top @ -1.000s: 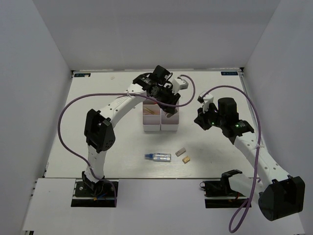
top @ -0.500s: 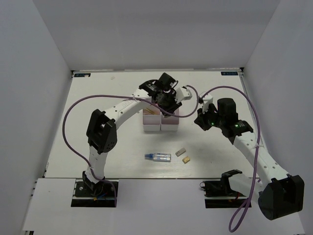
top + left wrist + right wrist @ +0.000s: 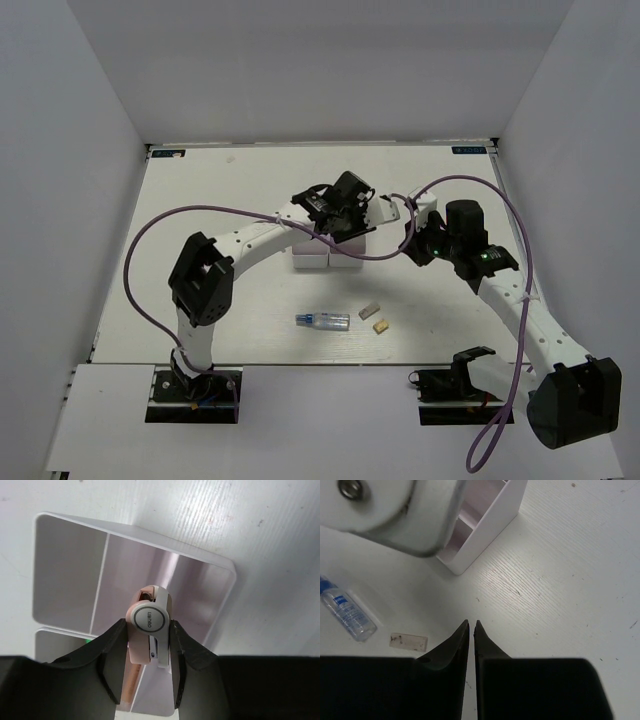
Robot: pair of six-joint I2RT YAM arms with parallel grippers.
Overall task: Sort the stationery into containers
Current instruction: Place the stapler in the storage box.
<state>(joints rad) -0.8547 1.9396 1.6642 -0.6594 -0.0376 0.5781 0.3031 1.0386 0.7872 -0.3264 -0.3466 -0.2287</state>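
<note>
My left gripper (image 3: 147, 630) pinches the pink and white stationery tool above a container (image 3: 70, 565); the right gripper (image 3: 470, 627) hovers, jaws pressed together.

Pink and white stationery tool w/ white-grey round label, centre of left-wrist view. Left gripper (image 3: 148, 627) jaws black. Box (image 3: 70, 570) white, pinkish inside. Tube (image 3: 330, 320) clear w/ blue end. Grey eraser (image 3: 370, 311), tan eraser (image 3: 381, 325). Purple cables (image 3: 220, 208). White surface (image 3: 200, 170).

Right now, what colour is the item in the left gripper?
Pink and white stationery tool, clearest in left wrist view.
</note>
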